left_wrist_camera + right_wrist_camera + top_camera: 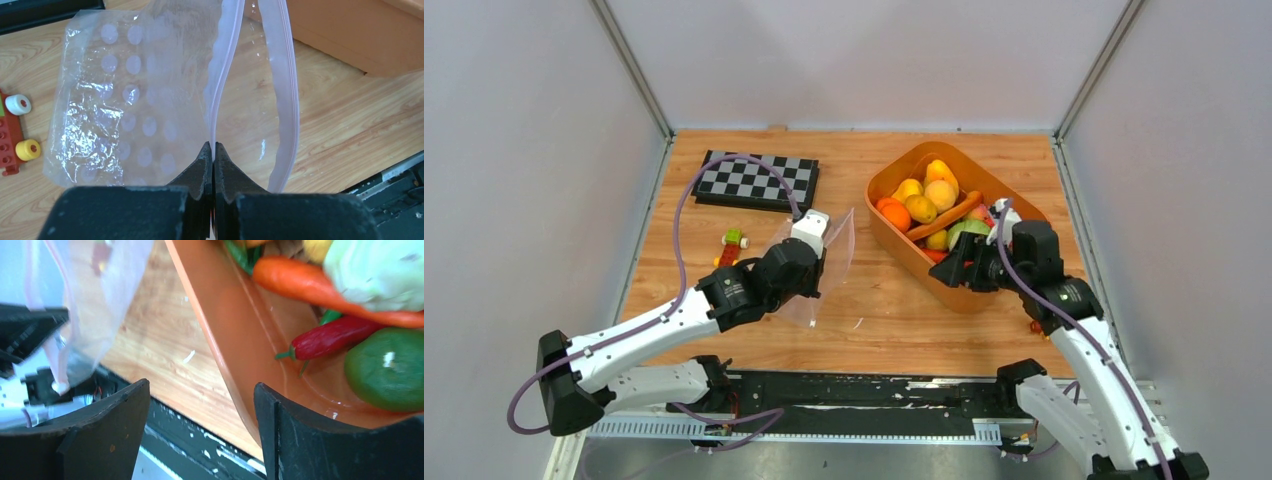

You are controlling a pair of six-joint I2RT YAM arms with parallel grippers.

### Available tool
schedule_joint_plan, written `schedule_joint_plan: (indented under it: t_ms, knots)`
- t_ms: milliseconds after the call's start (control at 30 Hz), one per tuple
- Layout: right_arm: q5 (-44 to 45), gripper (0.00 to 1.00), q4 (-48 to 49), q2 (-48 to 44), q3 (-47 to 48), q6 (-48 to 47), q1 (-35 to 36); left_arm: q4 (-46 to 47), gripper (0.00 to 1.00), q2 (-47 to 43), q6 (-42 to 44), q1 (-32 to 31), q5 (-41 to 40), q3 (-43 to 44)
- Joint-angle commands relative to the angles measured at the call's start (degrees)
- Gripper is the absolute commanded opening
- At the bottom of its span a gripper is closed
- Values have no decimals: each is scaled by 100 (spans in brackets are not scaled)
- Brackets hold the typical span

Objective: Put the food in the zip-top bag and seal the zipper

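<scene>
Left gripper point(213, 150) is clamped on the zip-top bag point(115, 100), pinching one lip of the zipper point(220, 75) so the mouth gapes above the wooden table point(340, 115); right gripper point(200, 390) hangs wide, nothing in it, a finger either side of the orange tub point(225, 330) wall; the food point(936, 195) sits piled in that tub, carrot point(300, 282) and red chili point(335, 335) closest.

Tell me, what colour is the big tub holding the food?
Orange. The tub shows best in the top external view.

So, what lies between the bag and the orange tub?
Only bare table lies between the bag and the tub; the top view shows it best.
</scene>
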Motion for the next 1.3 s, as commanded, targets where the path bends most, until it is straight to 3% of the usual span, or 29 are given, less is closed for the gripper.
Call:
schedule_joint_plan:
  t_ms: [0, 100, 233, 367, 667, 1000, 1100, 1267]
  knots:
    - [1684, 76, 497, -296, 685, 738, 12, 363, 0, 45, 148, 23, 218, 85]
    - [2898, 75, 802, 593, 1309, 531, -82, 338, 0, 152, 213, 23, 286, 186]
    - [3000, 71, 516, 2192, 2488, 377, -494, 293, 0, 167, 272, 28, 360, 215]
    - [3171, 70, 561, 3129, 2817, 665, -760, 280, 0, 201, 264, 26, 414, 174]
    - [3608, 68, 1290, 4064, 2484, 1518, -942, 338, 0, 305, 336, 25, 523, 168]
    - [3300, 60, 1417, 5156, 2660, 2032, -958, 294, 0, 274, 330, 40, 480, 185]
    - [3011, 40, 1939, 5164, 2401, 2041, -957, 285, 0, 257, 300, 34, 464, 168]
    - [3134, 5, 1810, 4518, 2412, 1799, -953, 230, 0, 241, 275, 34, 448, 205]
